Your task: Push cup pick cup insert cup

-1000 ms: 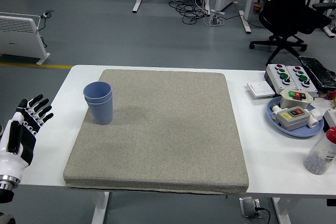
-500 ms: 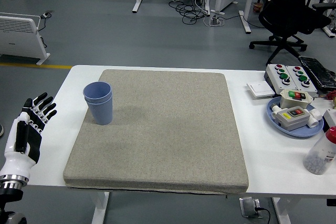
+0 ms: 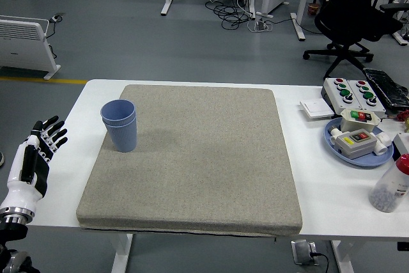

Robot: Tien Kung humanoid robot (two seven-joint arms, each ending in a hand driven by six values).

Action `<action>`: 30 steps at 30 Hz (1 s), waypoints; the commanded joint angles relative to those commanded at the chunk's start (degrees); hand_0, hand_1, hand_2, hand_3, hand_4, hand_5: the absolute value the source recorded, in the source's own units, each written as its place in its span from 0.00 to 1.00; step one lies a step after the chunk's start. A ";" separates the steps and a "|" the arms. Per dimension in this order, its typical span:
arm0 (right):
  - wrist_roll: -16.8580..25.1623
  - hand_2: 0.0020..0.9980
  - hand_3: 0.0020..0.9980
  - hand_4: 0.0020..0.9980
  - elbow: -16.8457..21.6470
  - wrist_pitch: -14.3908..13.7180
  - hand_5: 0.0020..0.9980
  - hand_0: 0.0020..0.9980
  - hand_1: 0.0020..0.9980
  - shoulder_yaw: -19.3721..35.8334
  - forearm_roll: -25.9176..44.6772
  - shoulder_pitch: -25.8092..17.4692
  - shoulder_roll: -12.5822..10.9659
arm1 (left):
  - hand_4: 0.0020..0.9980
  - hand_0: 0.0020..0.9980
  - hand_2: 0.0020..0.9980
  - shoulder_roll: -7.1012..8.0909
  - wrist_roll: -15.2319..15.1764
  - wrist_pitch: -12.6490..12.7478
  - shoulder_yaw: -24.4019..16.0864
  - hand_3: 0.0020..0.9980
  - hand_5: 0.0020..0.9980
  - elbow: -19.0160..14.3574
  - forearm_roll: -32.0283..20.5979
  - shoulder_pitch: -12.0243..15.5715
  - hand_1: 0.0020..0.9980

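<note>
Two blue cups (image 3: pixel 120 124) stand nested, one inside the other, upright on the left part of the grey mat (image 3: pixel 192 158). My left hand (image 3: pixel 37 151) is at the table's left edge, well left of and below the cups, fingers spread and holding nothing. The right hand is out of view.
A blue tray (image 3: pixel 355 151) with button boxes stands at the right, with a white switch box (image 3: pixel 348 91) behind it and a clear bottle with a red cap (image 3: pixel 390 187) at the right edge. An office chair (image 3: pixel 354 11) stands beyond the table.
My left hand has moved slightly down and to the right. The cups have not moved.
</note>
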 joint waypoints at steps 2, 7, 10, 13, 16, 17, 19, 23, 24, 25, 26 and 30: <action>-0.31 0.67 0.61 0.18 -0.24 -0.39 0.54 0.71 0.61 -1.11 0.55 -0.17 0.02 | 0.61 0.83 0.86 -0.33 0.43 -0.48 -0.11 0.83 1.00 0.46 0.23 -0.28 0.85; -0.59 0.69 0.61 0.19 -0.75 -1.05 0.55 0.71 0.62 -1.87 1.25 0.07 -0.07 | 0.61 0.83 0.86 -0.31 0.70 -1.16 -0.79 0.83 1.00 1.26 -0.45 -0.25 0.85; -0.70 0.69 0.61 0.19 -1.07 -0.99 0.54 0.71 0.61 -3.23 2.64 0.13 -0.16 | 0.61 0.83 0.86 -0.51 1.00 -1.12 -0.85 0.83 1.00 1.95 -0.55 -0.67 0.85; -0.90 0.69 0.61 0.19 -1.33 -1.16 0.54 0.71 0.61 -4.77 3.31 0.35 -0.12 | 0.61 0.83 0.86 -0.85 1.50 -1.09 -0.99 0.83 1.00 2.52 -0.45 -0.74 0.85; -0.97 0.69 0.61 0.19 -1.36 -1.28 0.55 0.71 0.61 -5.18 3.30 0.63 -0.15 | 0.61 0.83 0.86 -0.82 1.80 -1.14 -1.07 0.83 1.00 2.82 -0.36 -0.73 0.85; -0.96 0.69 0.61 0.19 -1.35 -1.28 0.55 0.71 0.61 -5.28 3.35 0.68 -0.17 | 0.61 0.83 0.86 -0.81 1.80 -1.14 -1.13 0.83 1.00 2.84 -0.37 -0.73 0.85; -0.88 0.69 0.61 0.19 -1.42 -1.32 0.55 0.71 0.61 -5.74 3.85 0.78 -0.21 | 0.61 0.83 0.86 -0.88 1.70 -1.05 -1.48 0.83 1.00 2.69 -0.41 -0.55 0.85; -0.67 0.69 0.61 0.19 -1.78 -1.47 0.55 0.71 0.61 -7.77 6.09 0.78 -0.22 | 0.61 0.82 0.86 -0.85 1.71 -0.96 -1.50 0.83 1.00 2.68 -0.36 -0.62 0.85; -0.61 0.69 0.61 0.19 -1.85 -1.50 0.55 0.71 0.61 -8.35 6.77 0.78 -0.23 | 0.61 0.82 0.86 -0.86 1.70 -0.94 -1.45 0.83 1.00 2.74 -0.37 -0.72 0.85; -0.39 0.69 0.61 0.19 -2.04 -1.67 0.55 0.71 0.61 -9.58 7.99 1.06 -0.18 | 0.61 0.82 0.86 -1.06 1.69 -0.84 -1.21 0.83 1.00 3.13 -0.48 -1.40 0.85; -0.30 0.69 0.61 0.19 -2.06 -1.93 0.55 0.71 0.61 -10.35 8.32 1.36 -0.12 | 0.61 0.82 0.86 -1.21 1.67 -0.79 -0.90 0.83 1.00 3.37 -0.60 -2.07 0.85; -0.05 0.69 0.61 0.18 -1.93 -2.33 0.55 0.71 0.61 -10.43 7.78 1.84 -0.14 | 0.61 0.82 0.86 -1.48 1.56 -0.68 -0.50 0.83 1.00 3.48 -0.63 -3.07 0.85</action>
